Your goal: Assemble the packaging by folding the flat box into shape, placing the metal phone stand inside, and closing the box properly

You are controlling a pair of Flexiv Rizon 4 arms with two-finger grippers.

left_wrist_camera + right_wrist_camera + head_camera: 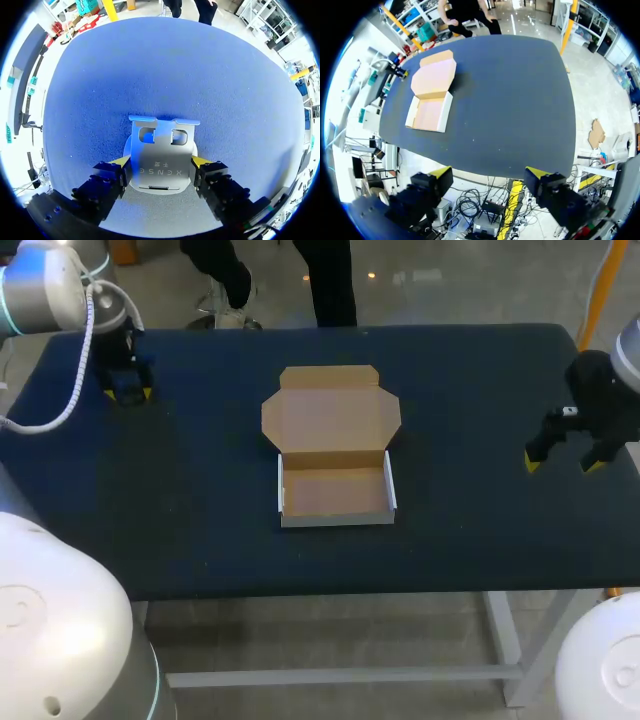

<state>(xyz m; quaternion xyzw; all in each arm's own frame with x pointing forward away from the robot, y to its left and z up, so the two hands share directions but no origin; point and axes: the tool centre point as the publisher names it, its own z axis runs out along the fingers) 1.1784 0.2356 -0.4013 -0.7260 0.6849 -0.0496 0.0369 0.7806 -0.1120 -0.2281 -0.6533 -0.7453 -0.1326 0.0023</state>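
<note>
Box [335, 490], folded into an open white-walled tray, sits at the middle of the dark table [200, 530], its brown inside bare. Its lid [330, 410] lies flat on the cloth beyond the tray, joined along the tray's far wall, side flaps spread out. Right gripper [565, 458] hangs at the table's right edge, well apart from the box, fingers spread wide with nothing between them. Left gripper [128, 393] is low over the far left corner of the table, well apart from the box. Metal phone stand [160, 155] lies on the cloth between this gripper's fingertips [121, 161], which press its two side edges. The stand's folded lip and two cut-outs point ahead of the fingers.
</note>
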